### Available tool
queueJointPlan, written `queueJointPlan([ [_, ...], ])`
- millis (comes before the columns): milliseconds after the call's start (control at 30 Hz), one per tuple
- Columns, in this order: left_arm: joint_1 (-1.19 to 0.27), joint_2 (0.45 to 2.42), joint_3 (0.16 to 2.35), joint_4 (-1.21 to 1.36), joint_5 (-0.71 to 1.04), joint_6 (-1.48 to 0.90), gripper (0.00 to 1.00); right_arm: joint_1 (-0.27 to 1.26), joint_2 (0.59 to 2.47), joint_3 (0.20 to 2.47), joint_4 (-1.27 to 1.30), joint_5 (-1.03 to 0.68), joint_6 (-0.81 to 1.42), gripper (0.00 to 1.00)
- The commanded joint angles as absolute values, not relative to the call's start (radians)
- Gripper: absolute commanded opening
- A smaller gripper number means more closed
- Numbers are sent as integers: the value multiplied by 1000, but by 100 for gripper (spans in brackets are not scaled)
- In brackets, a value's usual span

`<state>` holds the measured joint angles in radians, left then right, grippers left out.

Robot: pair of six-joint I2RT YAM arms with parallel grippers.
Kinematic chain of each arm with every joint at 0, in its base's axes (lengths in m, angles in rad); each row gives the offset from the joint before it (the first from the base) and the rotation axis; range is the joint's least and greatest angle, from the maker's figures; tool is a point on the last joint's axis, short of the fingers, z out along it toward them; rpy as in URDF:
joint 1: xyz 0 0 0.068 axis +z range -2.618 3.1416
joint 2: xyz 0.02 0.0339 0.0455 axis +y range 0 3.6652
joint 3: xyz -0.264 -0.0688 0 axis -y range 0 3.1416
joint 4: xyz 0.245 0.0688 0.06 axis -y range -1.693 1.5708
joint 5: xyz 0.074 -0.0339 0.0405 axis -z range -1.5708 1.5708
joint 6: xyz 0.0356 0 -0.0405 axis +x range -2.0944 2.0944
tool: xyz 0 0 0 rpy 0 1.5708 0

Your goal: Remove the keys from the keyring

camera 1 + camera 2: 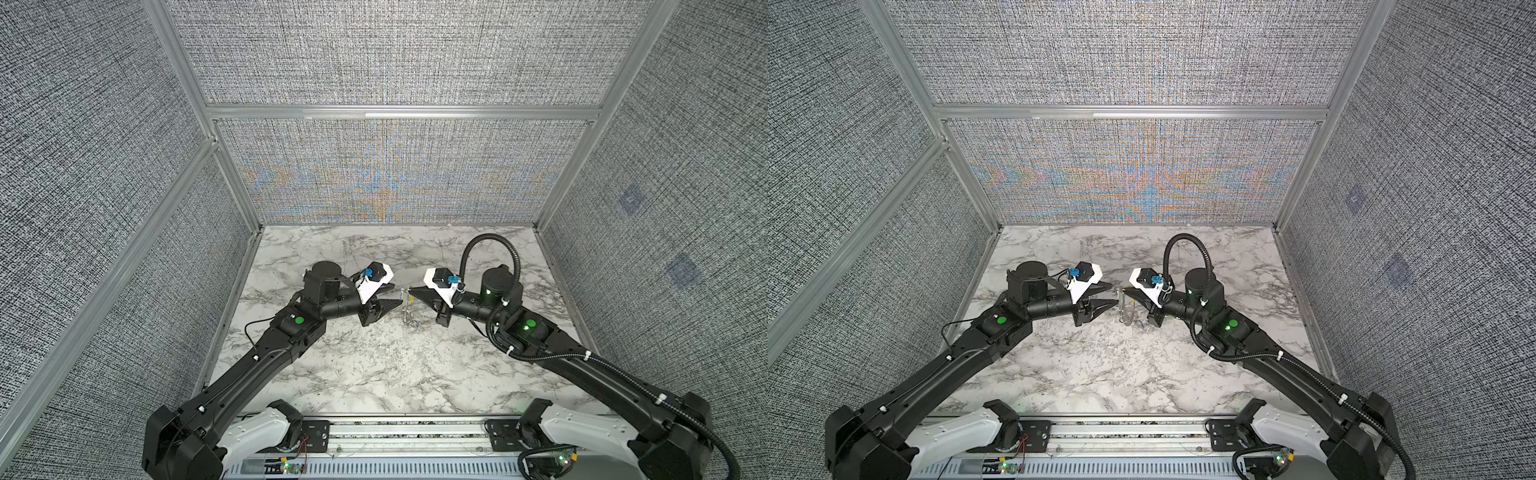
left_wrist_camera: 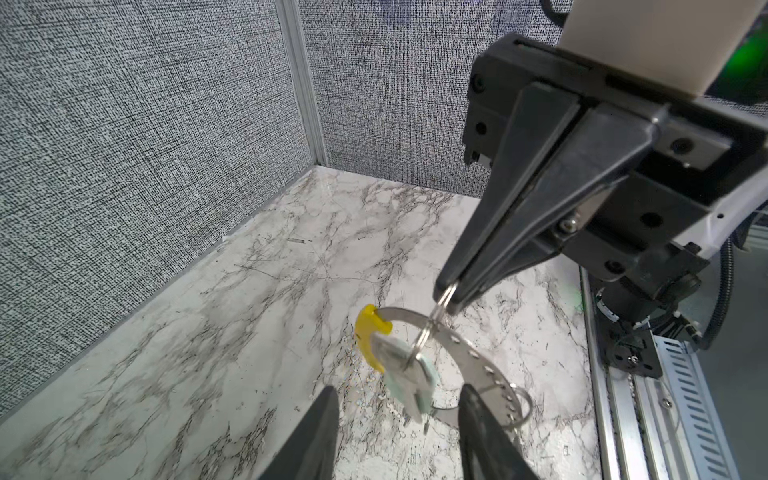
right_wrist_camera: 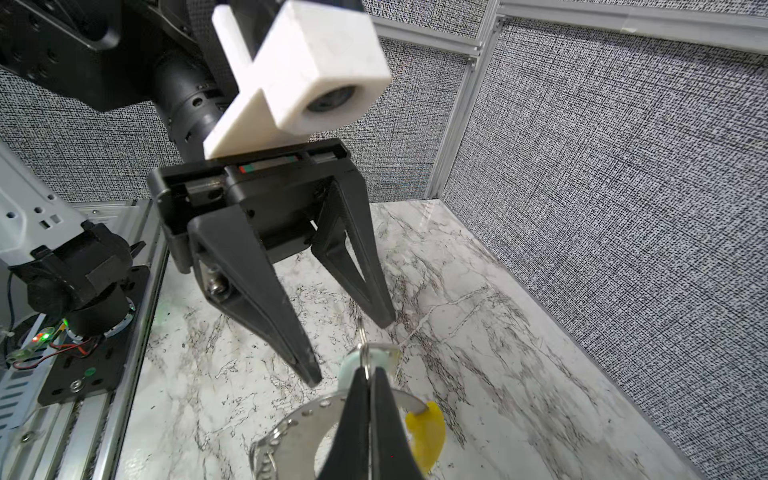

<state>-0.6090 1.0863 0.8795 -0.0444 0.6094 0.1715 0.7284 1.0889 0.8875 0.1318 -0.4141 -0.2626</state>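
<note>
My right claw (image 2: 451, 297) is clamped on the small split ring (image 2: 432, 328) so the keyring (image 2: 469, 353) and pale key (image 2: 411, 378) hang beneath it, mid-frame in both top views, where my left claw (image 1: 398, 294), jaws apart, can close on a key.

White marble-patterned tabletop (image 1: 365, 374), grey veining; fine dark flecks over its surface

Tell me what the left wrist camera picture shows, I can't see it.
The shut right gripper pinches a small wire ring, and from it dangle the big grey keyring with its yellow sleeve and a pale key. The open left gripper hovers close by, above the marble table.
</note>
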Motion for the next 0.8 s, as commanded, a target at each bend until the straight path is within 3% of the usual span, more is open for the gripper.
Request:
queueJointPlan([
  [0,-621,1080,868,52,563,127,48,729,1087,885,188,-393,-246,0],
  [567,-675,1143,868,137,453,107,38,729,1089,868,225,-369,-215,0],
  [767,-678,1152,878,145,467,107,27,728,1087,861,243,-358,-204,0],
])
